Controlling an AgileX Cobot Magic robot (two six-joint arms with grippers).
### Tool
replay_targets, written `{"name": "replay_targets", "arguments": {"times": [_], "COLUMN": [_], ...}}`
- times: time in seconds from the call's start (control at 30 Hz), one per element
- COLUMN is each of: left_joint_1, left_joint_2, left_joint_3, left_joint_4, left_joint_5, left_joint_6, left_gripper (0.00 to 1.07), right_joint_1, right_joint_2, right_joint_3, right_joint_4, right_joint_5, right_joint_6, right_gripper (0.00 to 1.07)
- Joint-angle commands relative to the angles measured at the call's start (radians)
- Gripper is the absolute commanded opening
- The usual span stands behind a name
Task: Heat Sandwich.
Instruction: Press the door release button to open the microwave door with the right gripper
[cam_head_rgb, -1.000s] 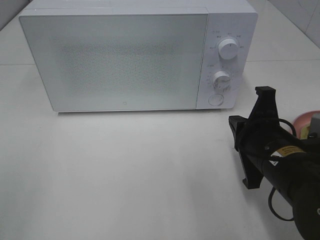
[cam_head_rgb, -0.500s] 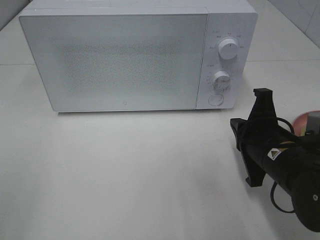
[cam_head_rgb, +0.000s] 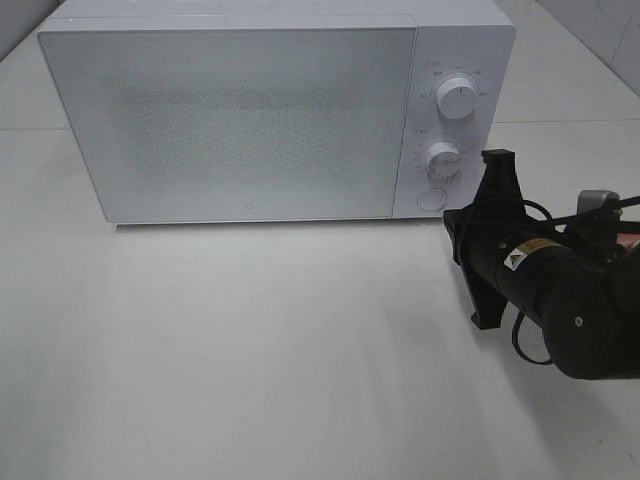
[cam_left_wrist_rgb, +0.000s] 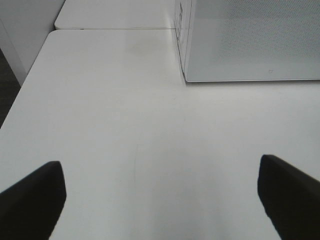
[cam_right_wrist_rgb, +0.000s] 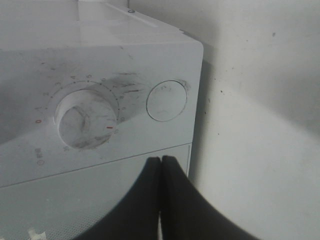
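Observation:
The sandwich is out of view now. The white microwave (cam_head_rgb: 240, 120) stands at the back of the table with its door closed. My right gripper (cam_head_rgb: 452, 228) is shut and empty, just in front of the control panel's lower right corner. In the right wrist view its closed fingertips (cam_right_wrist_rgb: 161, 160) point just below the round door button (cam_right_wrist_rgb: 166, 100), beside the lower dial (cam_right_wrist_rgb: 86, 118). My left gripper (cam_left_wrist_rgb: 160, 200) is wide open and empty over bare table, off the microwave's left front corner (cam_left_wrist_rgb: 186, 77). It does not show in the exterior high view.
The panel has an upper dial (cam_head_rgb: 456, 100), a lower dial (cam_head_rgb: 442, 160) and the round button (cam_head_rgb: 431, 198). A sliver of the pink plate (cam_head_rgb: 628, 239) shows behind my right arm at the right edge. The white table (cam_head_rgb: 250, 340) spreads in front of the microwave.
My right gripper has moved up and left, from the table's right side to the microwave's control panel. It stays shut. The microwave door has not moved.

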Motion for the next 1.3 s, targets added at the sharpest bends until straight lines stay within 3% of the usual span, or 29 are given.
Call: {"name": "replay_targets", "arguments": {"times": [0.03, 0.23, 0.9, 1.3], "left_joint_1": [0.002, 0.002, 0.002, 0.002], "left_joint_2": [-0.026, -0.026, -0.026, -0.026], "left_joint_3": [0.002, 0.002, 0.002, 0.002], "left_joint_4": [-0.001, -0.001, -0.001, -0.001], "left_joint_5": [-0.003, -0.003, -0.003, -0.003], "left_joint_6": [0.0, 0.0, 0.0, 0.0], "left_gripper": [0.98, 0.98, 0.98, 0.98], "right_joint_1": [-0.028, -0.081, -0.14, -0.14], "right_joint_2": [0.023, 0.073, 0.197, 0.197], "right_joint_3": [-0.053, -0.141, -0.326, -0.389], "right_joint_4": [-0.04, -0.069, -0.081, -0.05], "right_joint_5": [0.039, 0.092, 0.161, -0.042], "right_joint_6": [0.007, 0.005, -0.027, -0.066], "right_gripper": [0.0, 0.0, 0.01, 0.01]}}
